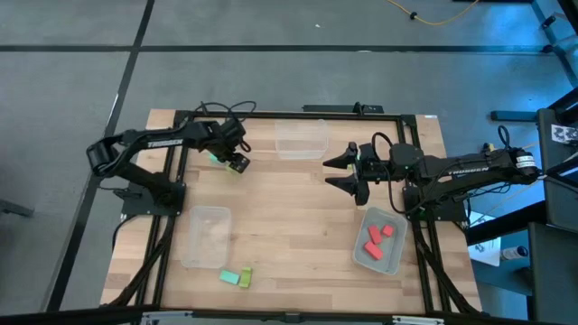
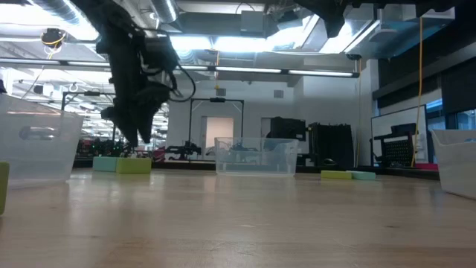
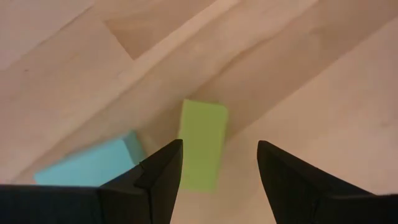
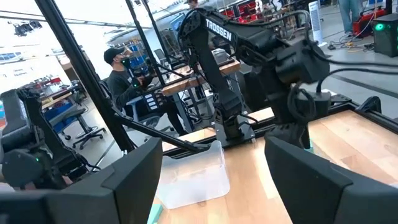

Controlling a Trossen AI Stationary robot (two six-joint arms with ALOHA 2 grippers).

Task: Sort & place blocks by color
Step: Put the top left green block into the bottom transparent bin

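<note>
The left claw (image 3: 217, 165), half open and empty, hovers over a lime-green rectangular block (image 3: 202, 144) on the wooden surface (image 1: 289, 208); it risks clipping the neighbouring teal rectangular block (image 3: 87, 168) while closing.

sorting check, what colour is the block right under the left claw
Lime yellow-green block, clearest in the left wrist view.

Left arm (image 4: 249, 62) beyond clear bin (image 4: 193, 171) — fingers (image 4: 134, 180) apart

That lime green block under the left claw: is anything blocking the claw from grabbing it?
A neighbouring block might. The left gripper hangs open right above the lime block. A teal block lies beside it, off to one side.
</note>
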